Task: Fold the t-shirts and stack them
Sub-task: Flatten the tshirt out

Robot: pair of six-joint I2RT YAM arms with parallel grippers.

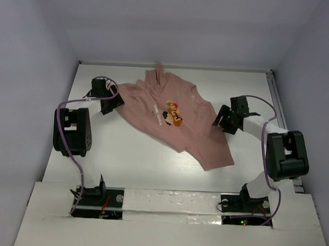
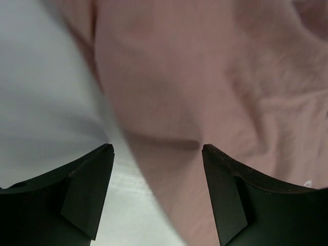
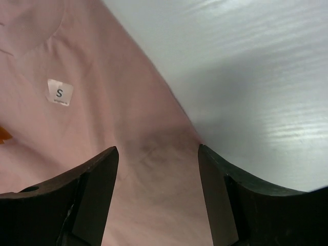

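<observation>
Neck tag (image 3: 60, 92) reads "S"; smaller print under it too small to read. White chest lettering blurred. Pink t-shirt (image 1: 173, 120) lies crumpled mid-counter (image 1: 124, 154). Left gripper (image 2: 156, 148) wide open, shirt edge between jaws, nothing clamped. Right gripper (image 3: 156, 149) wide open over opposite edge, nothing clamped.

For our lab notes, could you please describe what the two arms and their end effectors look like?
Both arms are mostly black: the left arm carries a boxy black joint housing, the right arm another plus a white link. A pale purple cable loops along each. The left end effector and right end effector have two matte black, wedge-shaped fingers.
</observation>
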